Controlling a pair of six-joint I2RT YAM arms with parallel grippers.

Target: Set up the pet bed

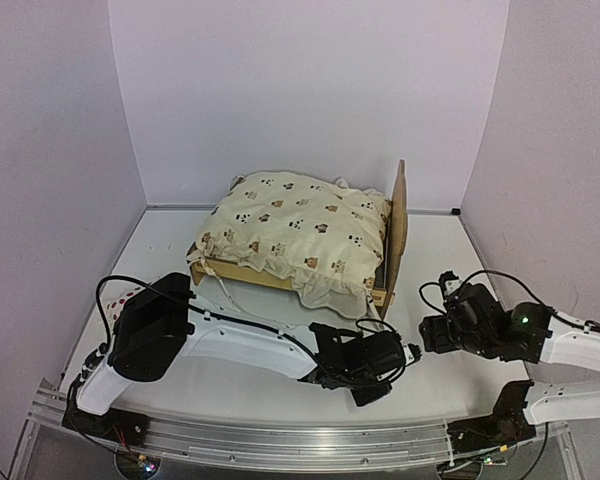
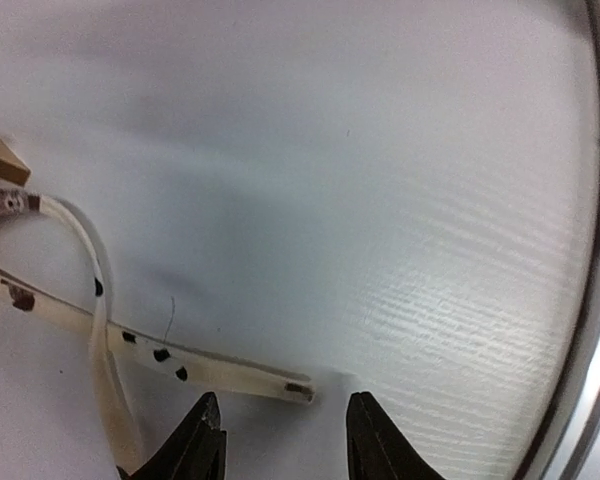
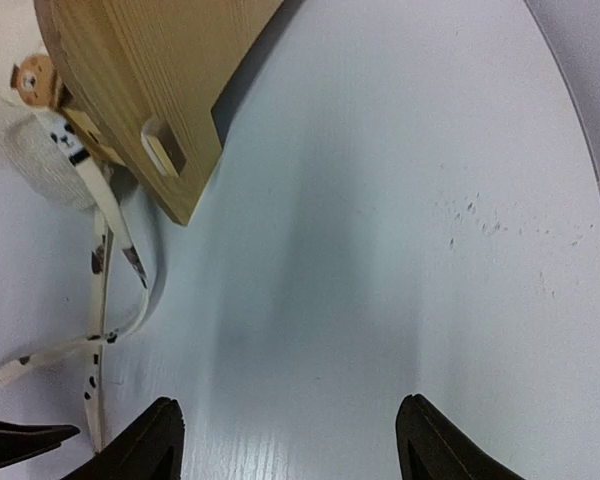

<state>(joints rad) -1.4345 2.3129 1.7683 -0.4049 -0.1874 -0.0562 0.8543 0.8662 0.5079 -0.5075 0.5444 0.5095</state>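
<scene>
While the pet bed (image 1: 242, 270) sits toward the back of the desk (image 1: 230, 395), near its middle, you have these items to account for. Bed: pale wooden frame, headboard (image 1: 399, 230) upright at its right end, low front rail showing under the cover. Quilt (image 1: 300, 230): cream, animal print, ruffled edge, draped over the frame and hanging past the front rail near the headboard. Ties (image 2: 210, 370): narrow cream strips with dark prints, trailing from the quilt onto the desk in front of the bed's right front corner; one end lies flat just ahead of your left fingertips, not between them. Pillow (image 1: 128, 295): white with red dots, mostly hidden behind your left arm at the left of the desk. Left gripper (image 2: 285, 425): low over the desk in front of the bed's right front corner, jaws apart by a moderate gap, nothing between them. Right gripper (image 3: 290, 440): just to the right of the left one, facing the bed's headboard corner, jaws spread wide, holding nothing; from its wrist view, bare desk lies between the fingers (image 3: 155, 440) and the ties curl to their left.
</scene>
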